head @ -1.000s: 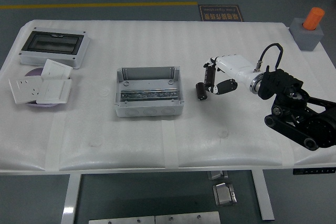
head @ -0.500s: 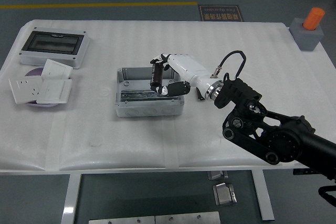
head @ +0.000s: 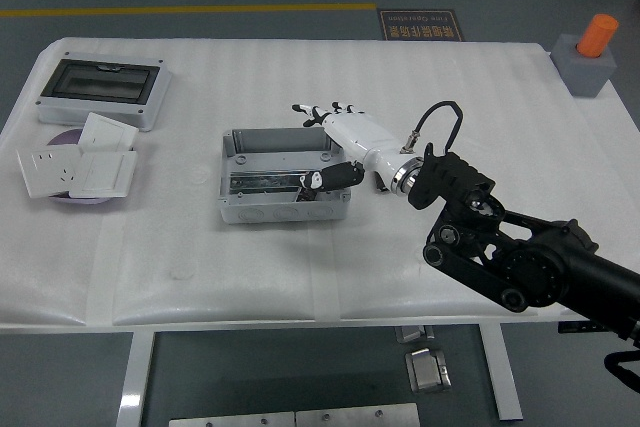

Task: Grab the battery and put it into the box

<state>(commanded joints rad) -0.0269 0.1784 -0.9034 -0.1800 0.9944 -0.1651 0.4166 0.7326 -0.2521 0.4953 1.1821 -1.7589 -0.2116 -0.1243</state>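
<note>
Inside the grey box (head: 283, 175) — battery (head: 300, 178) lying dark on the floor near the right wall, right hand (head: 335, 142) just above, fingers (head: 312, 109) splayed and empty, white table (head: 400, 247) beneath.

One open grey box (head: 283, 177) sits on the surface (head: 450, 77), and one lidded enclosure (head: 100, 90). Three white switch plates (head: 78, 165), one purple disc (head: 62, 139), one orange-topped block (head: 589, 55), one hand (head: 340, 142).
</note>
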